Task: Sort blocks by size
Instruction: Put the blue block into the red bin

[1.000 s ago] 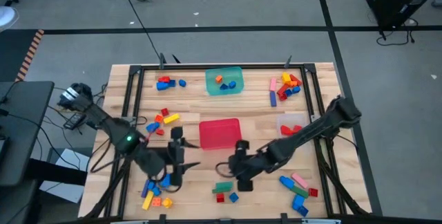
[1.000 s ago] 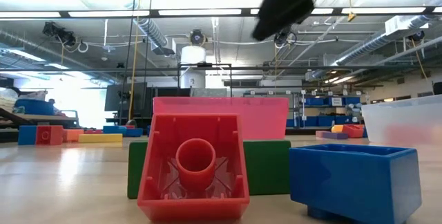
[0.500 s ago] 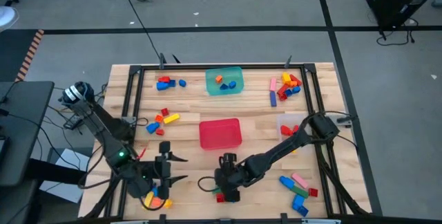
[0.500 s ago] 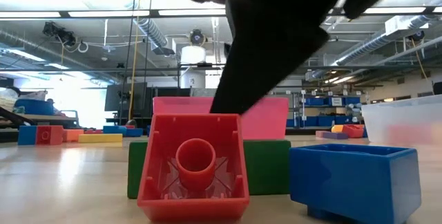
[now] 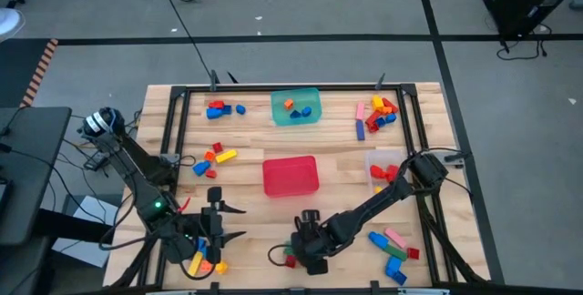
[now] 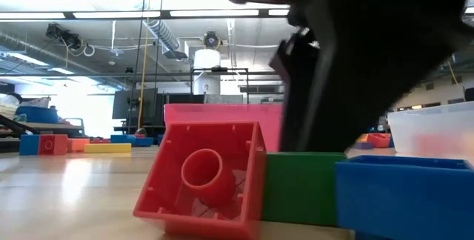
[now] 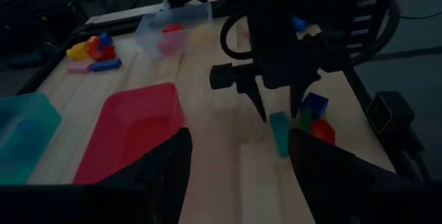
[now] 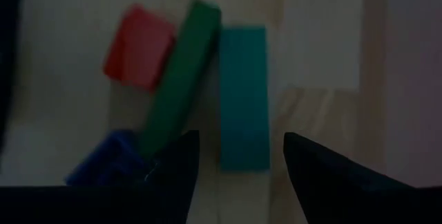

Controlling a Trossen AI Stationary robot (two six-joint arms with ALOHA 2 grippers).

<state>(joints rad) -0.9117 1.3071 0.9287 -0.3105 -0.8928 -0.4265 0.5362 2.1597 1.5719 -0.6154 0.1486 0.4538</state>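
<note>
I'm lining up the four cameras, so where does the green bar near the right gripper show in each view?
High view: partly visible just left of the right gripper at the table's front edge.
Low view: green bar, centre, behind the tilted red brick.
Left wrist view: sliver left of the red brick.
Right wrist view: slanted, centre, beside the teal bar.
Shared landmark: the red brick.
</note>
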